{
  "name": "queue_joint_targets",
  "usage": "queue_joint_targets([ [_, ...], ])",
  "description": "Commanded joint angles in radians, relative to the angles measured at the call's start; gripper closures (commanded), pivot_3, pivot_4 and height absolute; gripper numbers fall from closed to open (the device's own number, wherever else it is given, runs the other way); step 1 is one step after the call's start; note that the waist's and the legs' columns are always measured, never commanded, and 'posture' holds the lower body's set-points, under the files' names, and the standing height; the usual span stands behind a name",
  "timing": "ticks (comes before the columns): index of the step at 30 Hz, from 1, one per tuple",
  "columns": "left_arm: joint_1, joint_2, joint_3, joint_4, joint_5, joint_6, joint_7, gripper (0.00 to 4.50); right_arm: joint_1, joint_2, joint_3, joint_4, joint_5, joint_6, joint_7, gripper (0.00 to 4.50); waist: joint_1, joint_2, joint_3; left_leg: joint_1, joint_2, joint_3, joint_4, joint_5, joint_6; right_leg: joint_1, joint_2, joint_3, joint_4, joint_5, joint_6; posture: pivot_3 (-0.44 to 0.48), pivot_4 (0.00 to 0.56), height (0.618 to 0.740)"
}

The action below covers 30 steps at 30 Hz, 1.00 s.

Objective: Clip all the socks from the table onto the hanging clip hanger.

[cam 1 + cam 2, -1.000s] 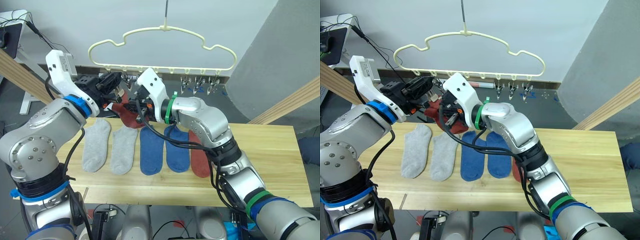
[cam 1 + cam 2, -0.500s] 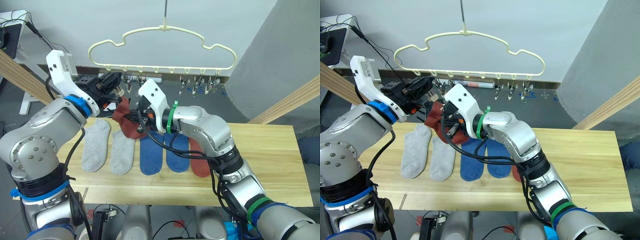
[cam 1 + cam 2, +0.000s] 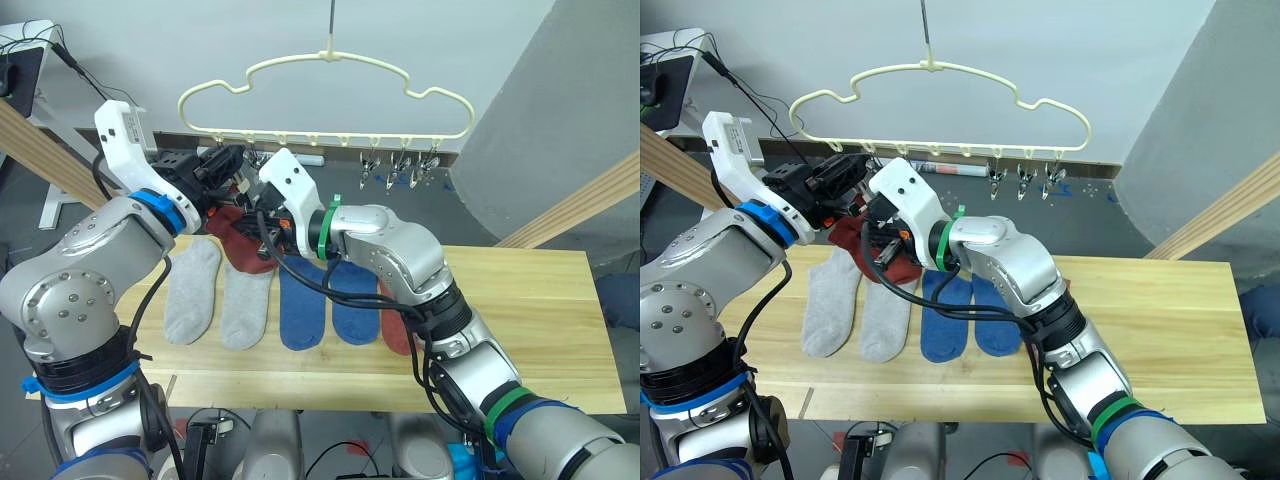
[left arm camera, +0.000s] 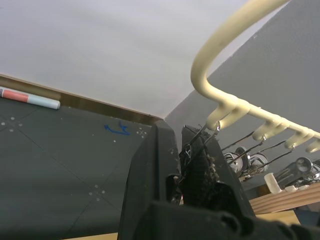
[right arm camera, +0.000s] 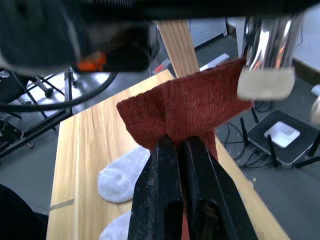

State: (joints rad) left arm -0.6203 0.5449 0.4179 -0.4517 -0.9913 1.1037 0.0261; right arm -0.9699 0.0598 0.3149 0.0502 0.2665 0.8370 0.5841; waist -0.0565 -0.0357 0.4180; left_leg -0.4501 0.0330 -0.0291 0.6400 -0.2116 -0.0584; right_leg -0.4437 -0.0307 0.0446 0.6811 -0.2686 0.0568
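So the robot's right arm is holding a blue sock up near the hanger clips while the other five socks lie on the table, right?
Not quite: the sock in the right gripper is rust red, not blue, as the right wrist view shows. The rest holds: it is raised near the hanger's clips, and five socks, two grey, two blue and one red, lie on the table.

Red-and-white tube lying on dark grey floor (image 4: 60, 170) near wooden baseboard. Black cables (image 5: 55, 102) trailing over floor beside table. Slanted wooden beams (image 3: 585, 205) on both sides. White wall (image 3: 150, 40) behind, grey panel (image 3: 580, 90) at right.
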Motion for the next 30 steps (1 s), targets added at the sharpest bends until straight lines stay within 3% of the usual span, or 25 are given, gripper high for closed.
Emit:
queue_joint_targets([
  [1, 0.023, 0.009, 0.014, -0.003, 0.0, 0.001, 0.014, 4.32, -0.02, 0.008, -0.007, -0.021, 0.007, -0.024, 0.006, 4.48, 0.0, 0.0, 0.0, 0.0, 0.0, 0.0, 0.0, 0.0, 0.0, 0.0, 0.0, 0.0, 0.0, 0.0, 0.0, -0.009, 0.44, 0.74],
  [15, 0.024, 0.007, 0.015, 0.004, -0.019, 0.0, 0.02, 4.32, -0.009, -0.001, -0.01, -0.021, 0.001, -0.019, 0.0, 4.48, 0.0, 0.0, 0.0, 0.0, 0.0, 0.0, 0.0, 0.0, 0.0, 0.0, 0.0, 0.0, 0.0, 0.0, 0.0, -0.012, 0.442, 0.74],
  [22, 0.033, 0.011, 0.013, -0.004, -0.036, -0.003, 0.028, 2.07, -0.009, -0.002, -0.01, -0.027, 0.003, -0.017, 0.001, 4.5, 0.002, 0.0, 0.0, -0.001, 0.0, 0.0, 0.0, 0.0, 0.0, 0.0, 0.0, 0.0, 0.0, 0.0, 0.0, -0.014, 0.44, 0.74],
  [28, 0.048, 0.035, 0.002, -0.022, -0.028, -0.01, 0.007, 2.07, -0.001, -0.009, -0.008, -0.041, 0.011, -0.005, 0.013, 4.5, 0.006, 0.0, 0.0, -0.002, -0.001, 0.0, 0.0, 0.0, 0.0, -0.001, -0.002, -0.001, -0.001, 0.0, 0.0, -0.012, 0.437, 0.74],
  [30, 0.06, 0.049, 0.0, -0.04, -0.025, -0.011, 0.0, 2.03, 0.001, -0.01, -0.008, -0.048, 0.019, 0.007, 0.019, 3.99, 0.006, 0.0, 0.0, -0.002, -0.001, 0.0, 0.0, 0.0, 0.0, -0.001, -0.002, -0.001, -0.001, 0.0, 0.0, -0.012, 0.437, 0.74],
])
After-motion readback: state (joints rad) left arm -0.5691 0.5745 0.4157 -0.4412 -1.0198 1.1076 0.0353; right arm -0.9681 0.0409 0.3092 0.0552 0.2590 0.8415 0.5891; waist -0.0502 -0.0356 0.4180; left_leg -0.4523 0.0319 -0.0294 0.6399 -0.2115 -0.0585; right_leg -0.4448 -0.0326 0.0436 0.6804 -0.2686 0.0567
